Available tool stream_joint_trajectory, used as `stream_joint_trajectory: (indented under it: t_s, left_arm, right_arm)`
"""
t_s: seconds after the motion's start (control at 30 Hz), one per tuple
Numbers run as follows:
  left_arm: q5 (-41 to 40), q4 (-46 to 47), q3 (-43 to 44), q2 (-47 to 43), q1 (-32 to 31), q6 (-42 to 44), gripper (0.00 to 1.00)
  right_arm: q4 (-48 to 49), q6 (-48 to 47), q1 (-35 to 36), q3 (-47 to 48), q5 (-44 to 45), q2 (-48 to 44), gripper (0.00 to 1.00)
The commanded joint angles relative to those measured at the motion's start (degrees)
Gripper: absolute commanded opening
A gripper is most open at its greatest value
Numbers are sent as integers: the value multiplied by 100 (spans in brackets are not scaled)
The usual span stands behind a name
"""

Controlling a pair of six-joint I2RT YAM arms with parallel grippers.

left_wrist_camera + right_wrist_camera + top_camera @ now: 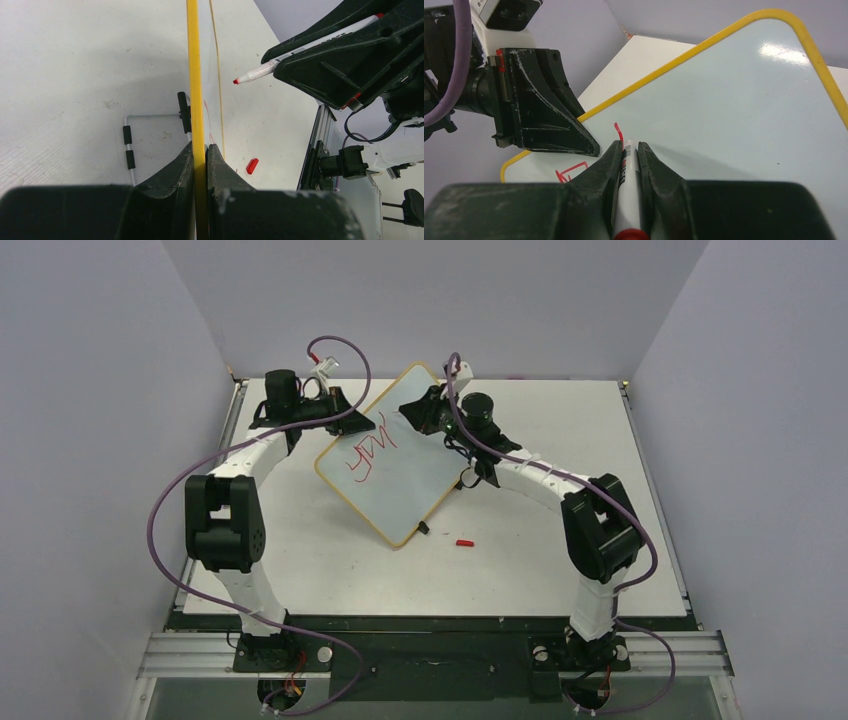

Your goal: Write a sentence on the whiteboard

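The whiteboard [420, 480], white with a yellow frame, is tilted up off the table. My left gripper [352, 424] is shut on its upper left edge; the left wrist view shows the jaws [199, 146] clamped on the yellow frame [194, 75]. My right gripper [430, 408] is shut on a white marker [626, 185] with a red tip [236, 81] pointing at the board face [724, 110]. The sentence [370, 452] shows only as one line of red strokes that I cannot read. The marker's tip is off the board, clear of the red strokes.
A red marker cap [464, 542] lies on the table near the board's lower corner, and also shows in the left wrist view [252, 165]. A wire stand [130, 145] and a black clip [184, 111] are behind the board. Grey walls enclose the table.
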Motion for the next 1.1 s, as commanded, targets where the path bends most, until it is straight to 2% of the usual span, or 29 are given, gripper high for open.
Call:
stream_joint_trajectory:
  t_s: [0.0,0.7,1.07]
  left_arm:
    - [-168,702,197,64,-106,607,0]
    - [-161,667,186,49,-106,627,0]
    - [-158,660,186,48,-104,630,0]
  right_arm:
    - [235,4,84,399,-79,36,0]
    - [-308,-162,152,736,291,472,0]
    - [-327,-314,118,115,489,335,0]
